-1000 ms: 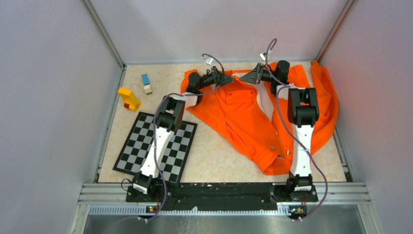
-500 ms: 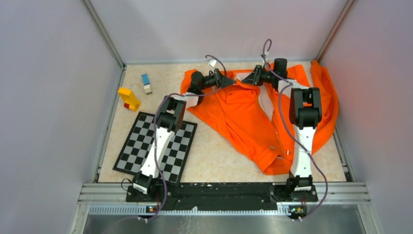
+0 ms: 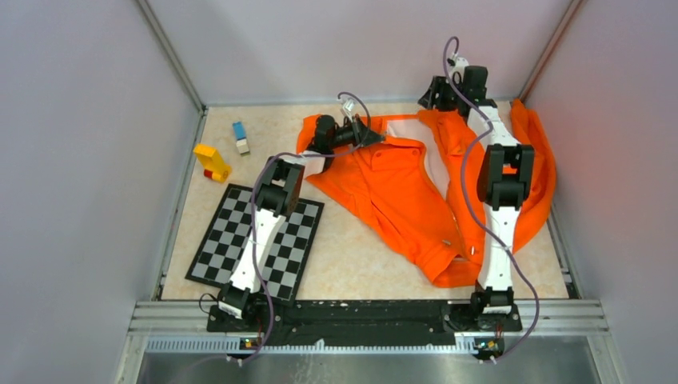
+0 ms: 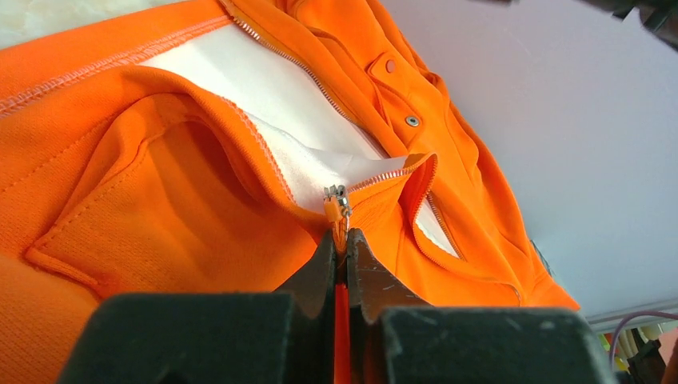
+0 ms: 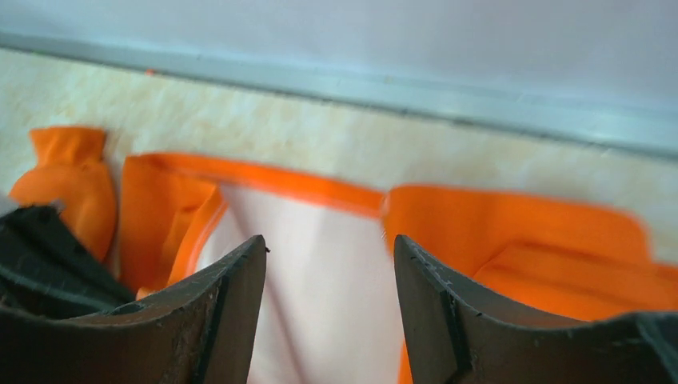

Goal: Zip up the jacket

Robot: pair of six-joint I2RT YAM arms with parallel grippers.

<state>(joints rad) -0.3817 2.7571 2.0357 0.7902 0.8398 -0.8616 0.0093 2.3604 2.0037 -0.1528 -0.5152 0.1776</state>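
Stretching low toward the far edge with left gripper (image 4: pixel 341 240) clamping the jacket (image 3: pixel 392 184) below its zipper slider (image 4: pixel 336 202); extending high near the far edge with right gripper (image 5: pixel 329 244) spread apart.

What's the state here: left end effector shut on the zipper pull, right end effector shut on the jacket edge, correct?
No. The right end effector is open, holding nothing, above the jacket, per the right wrist view. The left end effector is shut on the jacket just below the zipper slider, not on the pull.

Right arm (image 3: pixel 500 176) hides part of jacket (image 3: pixel 392 188); right wrist view blurred.
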